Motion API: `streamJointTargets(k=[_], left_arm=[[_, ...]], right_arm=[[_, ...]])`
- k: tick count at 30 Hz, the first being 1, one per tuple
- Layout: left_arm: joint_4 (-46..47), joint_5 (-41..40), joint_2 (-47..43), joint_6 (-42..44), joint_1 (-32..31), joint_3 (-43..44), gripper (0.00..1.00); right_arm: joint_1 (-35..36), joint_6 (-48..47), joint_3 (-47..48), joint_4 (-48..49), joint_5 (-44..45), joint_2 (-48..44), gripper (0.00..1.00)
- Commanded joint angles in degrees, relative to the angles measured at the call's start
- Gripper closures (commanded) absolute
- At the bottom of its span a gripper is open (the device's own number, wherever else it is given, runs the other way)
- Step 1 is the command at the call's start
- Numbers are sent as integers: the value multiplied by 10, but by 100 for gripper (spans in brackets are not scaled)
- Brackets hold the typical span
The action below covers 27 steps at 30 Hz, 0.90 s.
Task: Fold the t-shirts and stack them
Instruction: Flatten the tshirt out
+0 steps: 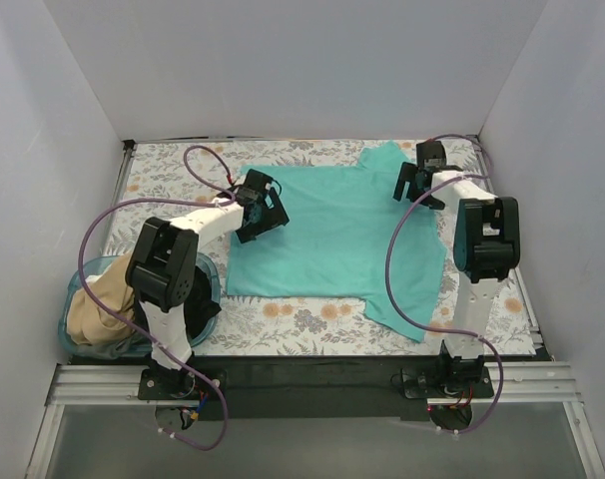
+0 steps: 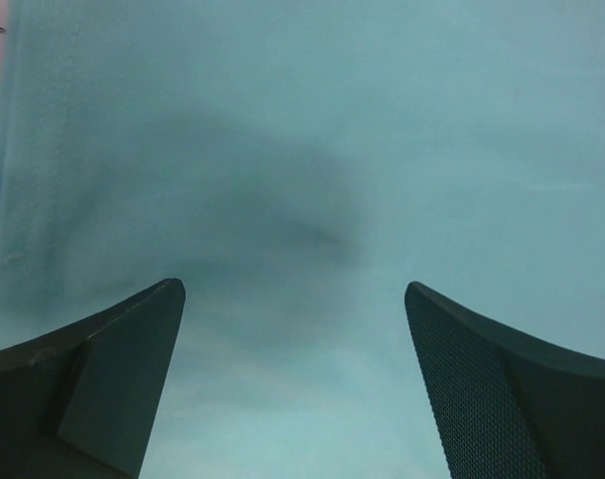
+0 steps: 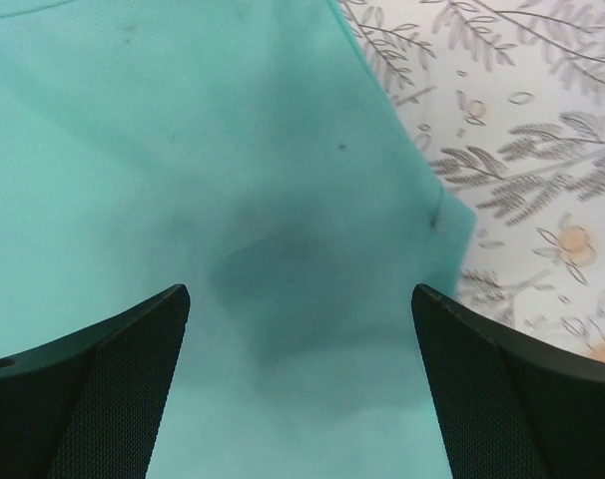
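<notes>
The teal-green t-shirt (image 1: 342, 235) lies spread flat on the floral tablecloth (image 1: 163, 170). My left gripper (image 1: 266, 208) hovers open just above its left edge; the left wrist view shows only teal cloth (image 2: 312, 150) between the spread fingers (image 2: 113, 369). My right gripper (image 1: 419, 182) is open above the shirt's far right part, near a sleeve; the right wrist view shows teal cloth (image 3: 213, 150) and its edge against the tablecloth (image 3: 522, 130). The tan-beige t-shirt (image 1: 98, 304) lies crumpled in the blue basket (image 1: 73, 289) at the near left.
White walls close in the table at the back and both sides. Purple cables loop over both arms. The left arm's elbow (image 1: 163, 264) stands over the basket's right side. The right arm (image 1: 485, 239) stands along the table's right side.
</notes>
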Motion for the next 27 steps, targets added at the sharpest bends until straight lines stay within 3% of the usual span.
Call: streamJointTargets(k=[1, 4, 7, 11, 14, 20, 27], left_arm=[[-50, -42, -80, 16, -6, 44, 7], [-51, -58, -161, 2, -26, 11, 7], [-53, -84, -245, -30, -57, -70, 6], [-55, -77, -318, -96, -94, -186, 6], [-64, -81, -357, -155, -121, -259, 6], [-48, -105, -397, -267, -160, -353, 6], [-56, -166, -374, -349, -168, -386, 6]], right_arm=[[-3, -14, -3, -39, 28, -110, 2], [-3, -2, -66, -38, 23, -224, 2], [-3, 37, -255, -21, 4, -360, 2], [-3, 68, -440, 29, -52, -527, 2], [-3, 86, -526, 38, -90, -639, 2], [-3, 94, -585, 49, -151, -781, 2], [-3, 85, -593, 46, -167, -795, 2]])
